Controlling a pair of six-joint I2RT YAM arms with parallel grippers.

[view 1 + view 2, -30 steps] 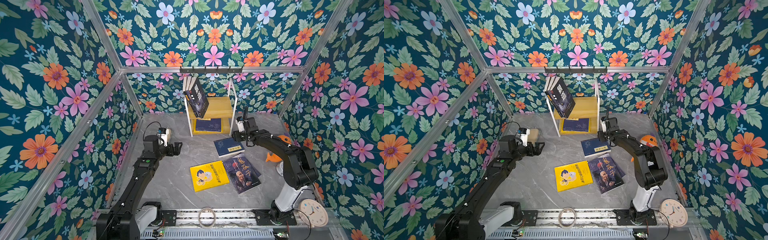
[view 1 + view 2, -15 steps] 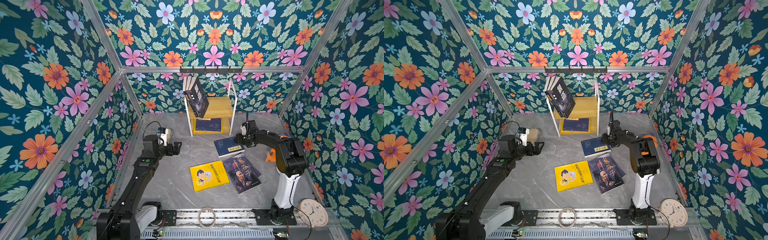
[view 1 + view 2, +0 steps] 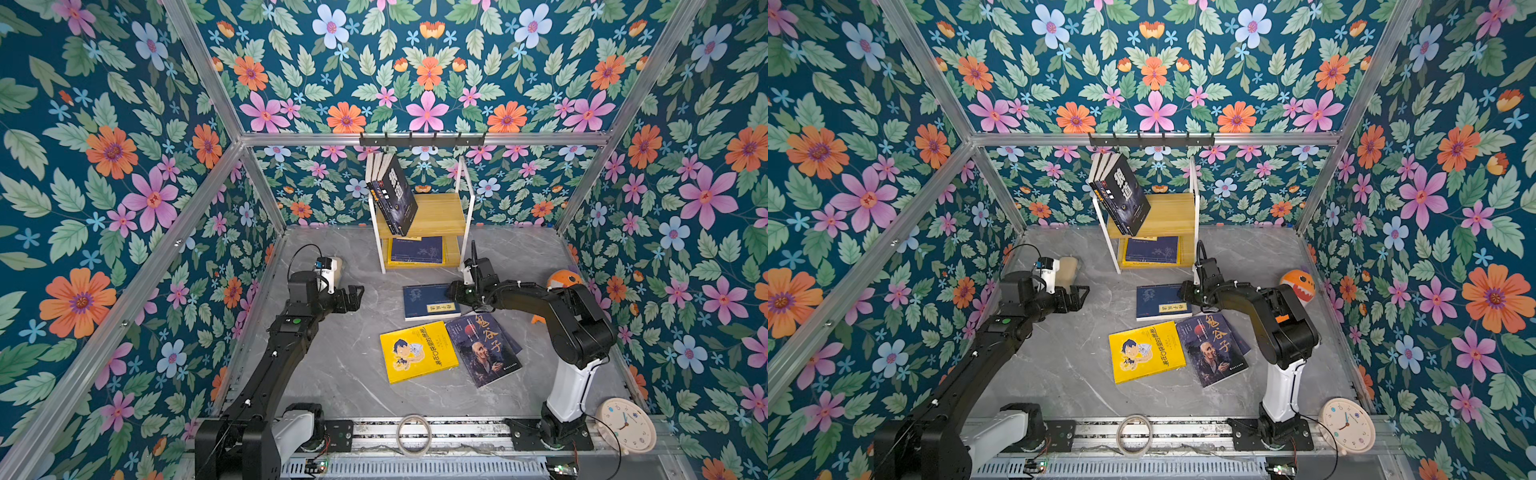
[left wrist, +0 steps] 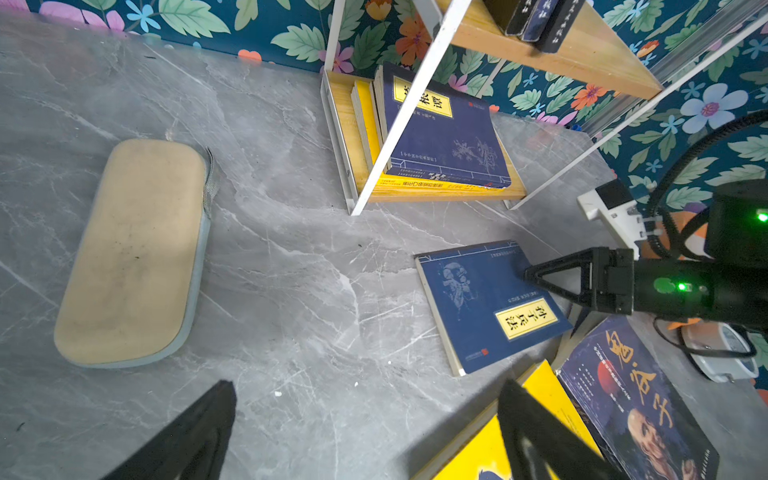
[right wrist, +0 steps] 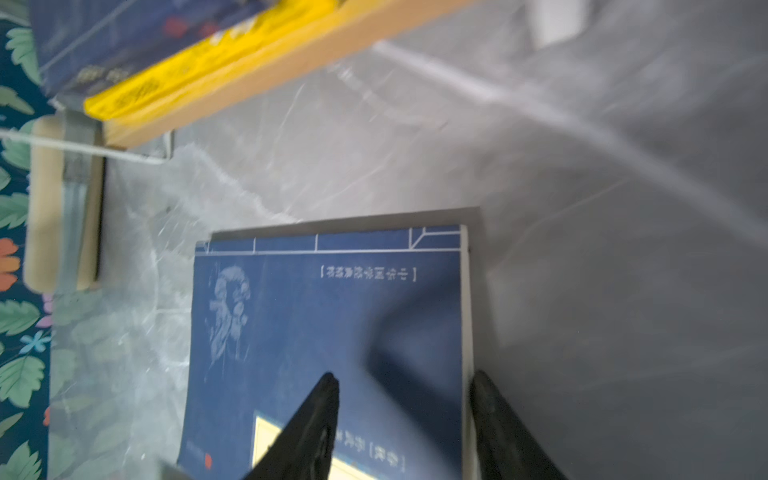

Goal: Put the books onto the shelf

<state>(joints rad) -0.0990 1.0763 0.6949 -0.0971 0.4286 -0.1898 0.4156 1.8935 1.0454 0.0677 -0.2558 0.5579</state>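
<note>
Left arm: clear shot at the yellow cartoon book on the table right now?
Probably yes. The left end effector hangs open over bare table, and nothing lies between it and the yellow book. The right end effector is at the blue book, off that path.

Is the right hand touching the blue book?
Cannot tell. In the right wrist view the right hand straddles the edge of the blue book, but blur hides any contact.
</note>
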